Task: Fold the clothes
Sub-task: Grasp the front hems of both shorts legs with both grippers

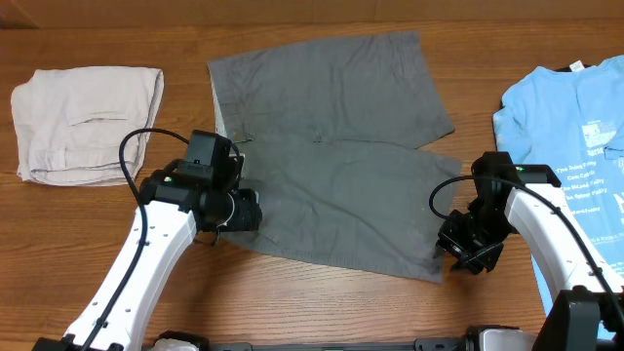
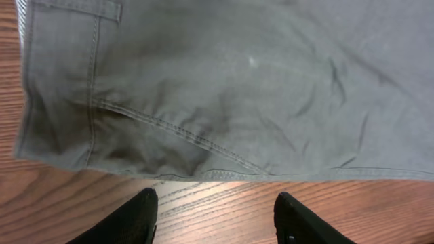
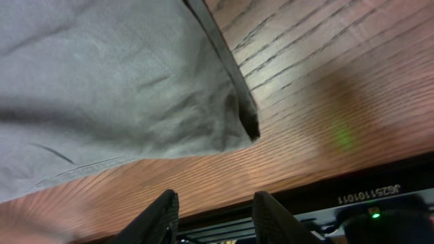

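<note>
Dark-grey shorts, beige garment, light-blue T-shirt

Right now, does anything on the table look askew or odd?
Nothing damaged or spilled. The grey shorts lie slanted, legs splayed apart, and the hem corner by the right gripper is slightly curled up.

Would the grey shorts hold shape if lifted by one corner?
Probably not: the grey shorts lie flat with soft wrinkles, so they would likely drape. The stitched hem looks thicker, perhaps a firmer pinch point. Pushed across the wood table, the cloth may bunch rather than slide.
</note>
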Action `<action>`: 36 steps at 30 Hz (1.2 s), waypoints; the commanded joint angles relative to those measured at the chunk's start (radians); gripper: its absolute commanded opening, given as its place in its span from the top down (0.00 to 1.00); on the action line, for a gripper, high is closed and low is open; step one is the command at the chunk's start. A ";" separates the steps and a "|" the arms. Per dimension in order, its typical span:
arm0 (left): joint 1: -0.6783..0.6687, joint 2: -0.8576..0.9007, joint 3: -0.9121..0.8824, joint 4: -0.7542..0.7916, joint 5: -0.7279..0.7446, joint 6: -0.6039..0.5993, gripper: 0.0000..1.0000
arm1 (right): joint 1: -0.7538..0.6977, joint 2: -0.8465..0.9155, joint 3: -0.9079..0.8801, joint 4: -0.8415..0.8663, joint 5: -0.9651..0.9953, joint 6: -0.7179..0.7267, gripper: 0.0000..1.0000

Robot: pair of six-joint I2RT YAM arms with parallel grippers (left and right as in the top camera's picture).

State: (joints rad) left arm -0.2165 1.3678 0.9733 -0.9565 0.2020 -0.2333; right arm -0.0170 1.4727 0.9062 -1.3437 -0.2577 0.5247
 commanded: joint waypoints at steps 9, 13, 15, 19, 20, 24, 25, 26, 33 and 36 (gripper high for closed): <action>-0.006 0.018 -0.051 0.042 -0.002 0.001 0.35 | 0.006 -0.012 -0.080 0.060 -0.096 0.080 0.60; -0.006 0.018 -0.051 0.042 -0.002 0.001 0.35 | 0.005 -0.012 -0.110 0.074 -0.092 0.082 0.60; -0.006 0.018 -0.051 0.042 -0.002 0.001 0.35 | 0.005 -0.012 -0.115 0.066 -0.092 0.082 0.60; -0.006 0.018 -0.051 0.042 0.001 0.001 0.35 | 0.005 -0.012 -0.138 0.090 -0.080 0.084 0.60; -0.006 0.018 -0.051 0.042 0.001 0.001 0.34 | 0.005 -0.012 -0.148 0.108 -0.074 0.102 0.59; -0.006 0.018 -0.051 0.046 0.001 0.000 0.34 | 0.005 -0.012 -0.190 0.172 -0.073 0.158 0.58; -0.006 0.018 -0.051 0.045 0.001 0.000 0.34 | 0.005 -0.012 -0.201 0.190 -0.074 0.164 0.58; -0.006 0.018 -0.051 0.045 0.001 0.000 0.34 | 0.005 -0.012 -0.215 0.214 -0.073 0.174 0.58; -0.006 0.018 -0.051 0.045 0.001 0.000 0.33 | 0.005 -0.012 -0.271 0.316 -0.055 0.237 0.57; -0.006 0.018 -0.051 0.045 0.001 0.000 0.33 | 0.005 -0.012 -0.272 0.327 -0.031 0.240 0.57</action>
State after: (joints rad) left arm -0.2165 1.3823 0.9352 -0.9150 0.2020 -0.2333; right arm -0.0170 1.4727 0.6418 -1.0271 -0.3241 0.7307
